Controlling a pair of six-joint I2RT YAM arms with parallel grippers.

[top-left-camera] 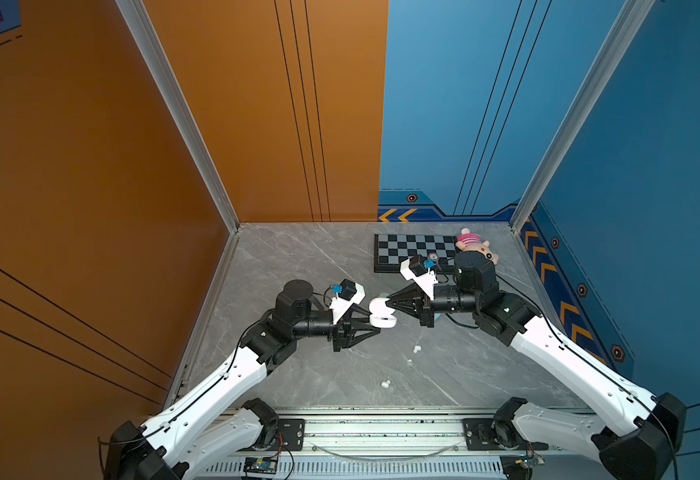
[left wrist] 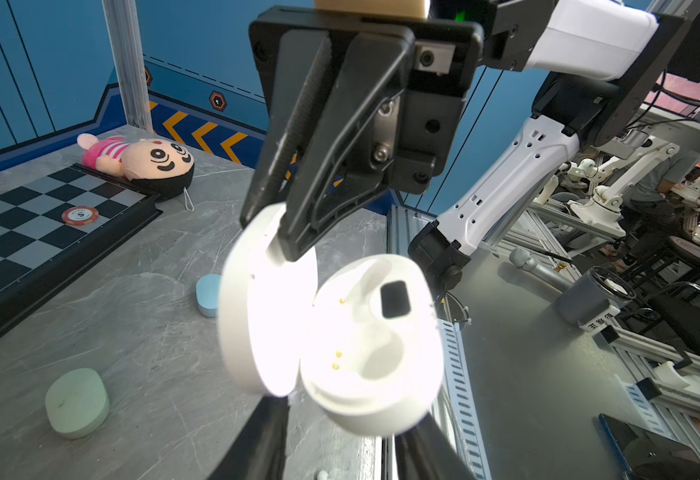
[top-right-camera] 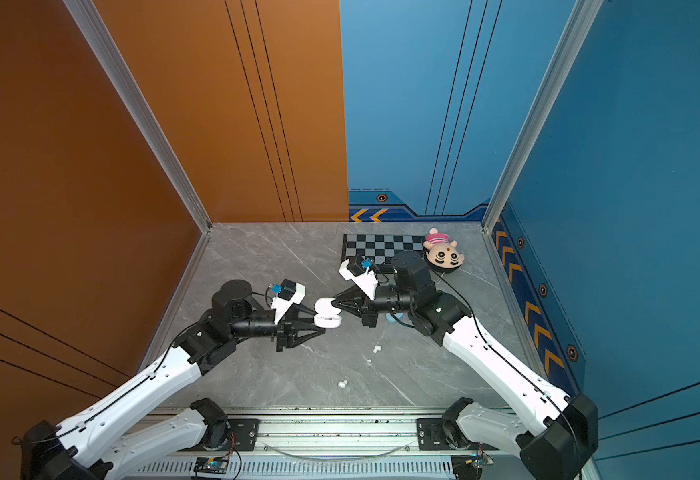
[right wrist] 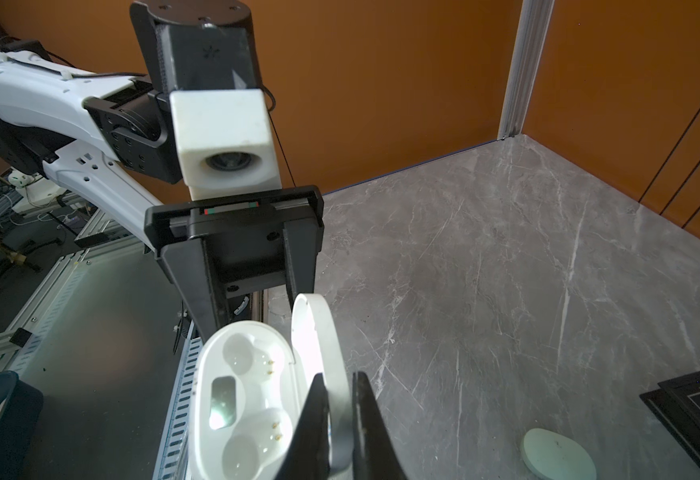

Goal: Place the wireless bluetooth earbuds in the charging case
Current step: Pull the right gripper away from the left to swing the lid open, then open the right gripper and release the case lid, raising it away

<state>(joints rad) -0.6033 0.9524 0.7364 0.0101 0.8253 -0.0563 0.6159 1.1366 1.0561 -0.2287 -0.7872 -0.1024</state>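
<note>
The white charging case [top-left-camera: 382, 321] hangs open above the table between both arms. Both sockets in its base [right wrist: 236, 395] are empty. My right gripper [right wrist: 337, 415] is shut on the raised lid [left wrist: 265, 299], one finger on each face. My left gripper [left wrist: 344, 419] stands open around the base, and table shows between one finger and the shell. Two white wireless bluetooth earbuds lie on the table in both top views, one [top-left-camera: 416, 348] nearer the case and one [top-left-camera: 386, 384] nearer the front. One small white bud [left wrist: 322, 474] shows below the case in the left wrist view.
A mint green case [left wrist: 77, 403] and a light blue case [left wrist: 209, 295] lie shut on the table under the right arm. A chessboard [top-left-camera: 414, 249] with a red chip [left wrist: 80, 215] and a plush doll [top-left-camera: 473, 245] sit at the back right.
</note>
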